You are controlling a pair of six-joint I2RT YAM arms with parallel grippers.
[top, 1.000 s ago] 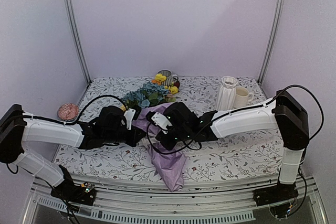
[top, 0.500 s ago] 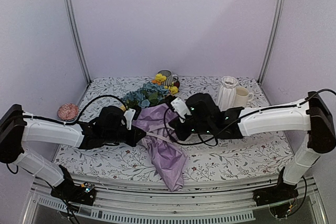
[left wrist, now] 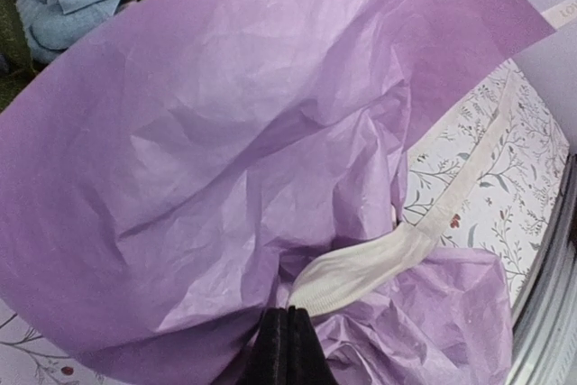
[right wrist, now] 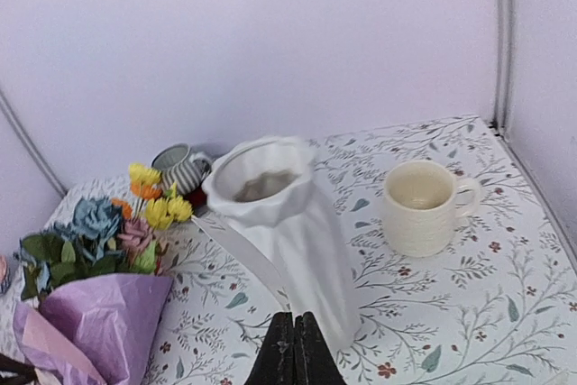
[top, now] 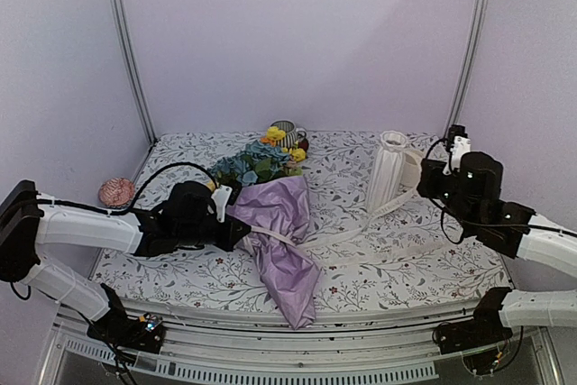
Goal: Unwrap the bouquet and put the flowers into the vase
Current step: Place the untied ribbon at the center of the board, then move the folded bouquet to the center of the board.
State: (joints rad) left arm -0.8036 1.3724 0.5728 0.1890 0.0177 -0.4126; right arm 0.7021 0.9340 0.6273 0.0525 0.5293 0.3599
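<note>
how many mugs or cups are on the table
2. A striped grey cup stands at the back, just behind the bouquet's yellow and orange flowers; a plain cream ceramic mug stands right of the tall white ribbed vase. None seems hidden.

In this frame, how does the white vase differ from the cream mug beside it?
The vase is tall and slim, while the mug is short and squat. The vase has ribbed sides and a wavy rim; the mug is smooth with a round rim. The mug has a handle and the vase has none. Both are pale and open-topped, and both stand on the floral cloth.
</note>
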